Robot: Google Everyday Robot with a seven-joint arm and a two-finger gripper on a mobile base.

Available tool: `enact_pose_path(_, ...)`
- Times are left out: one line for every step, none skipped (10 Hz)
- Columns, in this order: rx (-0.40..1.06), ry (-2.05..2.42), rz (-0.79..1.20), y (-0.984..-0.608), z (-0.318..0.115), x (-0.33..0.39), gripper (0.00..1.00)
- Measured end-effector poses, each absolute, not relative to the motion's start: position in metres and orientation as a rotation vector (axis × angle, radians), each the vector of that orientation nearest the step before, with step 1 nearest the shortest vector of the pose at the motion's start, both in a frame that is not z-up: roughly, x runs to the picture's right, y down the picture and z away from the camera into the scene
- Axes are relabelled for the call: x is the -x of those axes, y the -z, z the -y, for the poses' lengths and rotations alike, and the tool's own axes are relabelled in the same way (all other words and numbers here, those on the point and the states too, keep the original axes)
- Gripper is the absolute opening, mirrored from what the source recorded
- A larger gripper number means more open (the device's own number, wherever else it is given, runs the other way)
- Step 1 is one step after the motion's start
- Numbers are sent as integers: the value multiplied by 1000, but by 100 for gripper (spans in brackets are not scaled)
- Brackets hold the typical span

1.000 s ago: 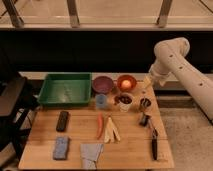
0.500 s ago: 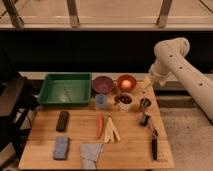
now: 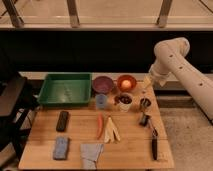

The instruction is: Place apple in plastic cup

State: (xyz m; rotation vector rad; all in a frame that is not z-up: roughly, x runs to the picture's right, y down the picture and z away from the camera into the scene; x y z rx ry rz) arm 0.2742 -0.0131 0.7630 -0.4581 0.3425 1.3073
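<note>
Nothing moved: end effector (image 3: pixel 155 84), seemingly open, hangs right of white cup (image 3: pixel 125 104), plastic cup (image 3: pixel 101 101) left of that one.

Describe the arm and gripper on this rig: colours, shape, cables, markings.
Arm: smooth off-white shell, thick rounded tubular links, bulbous joint at the top, a row of small dark dots along one link. No loose cables or readable markings show. Gripper: small, pale cream, tapering off the wrist, above the wooden table's far right edge beside the orange bowl.
</note>
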Motion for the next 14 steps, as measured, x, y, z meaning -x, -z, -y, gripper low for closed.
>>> enact_pose_path(458, -1307, -343, -763, 13, -274, 70)
enact_pose_path(458, -1307, -342, -763, 13, -274, 70)
enact_pose_path(458, -1307, -342, -763, 13, -274, 70)
enact_pose_path(458, -1307, -342, -763, 13, -274, 70)
enact_pose_path(458, -1307, -342, -763, 13, -274, 70)
enact_pose_path(458, -1307, -343, -763, 13, -274, 70)
enact_pose_path(458, -1307, -342, -763, 13, -274, 70)
enact_pose_path(458, -1307, -343, -763, 13, -274, 70)
enact_pose_path(458, -1307, -342, -763, 13, -274, 70)
enact_pose_path(454, -1305, -338, -763, 14, -273, 70)
enact_pose_path(435, -1291, -320, -763, 19, -270, 70)
enact_pose_path(414, -1273, -283, -764, 25, -261, 70)
enact_pose_path(406, -1260, -245, -767, 30, -249, 70)
enact_pose_path(413, -1250, -165, -774, 38, -227, 70)
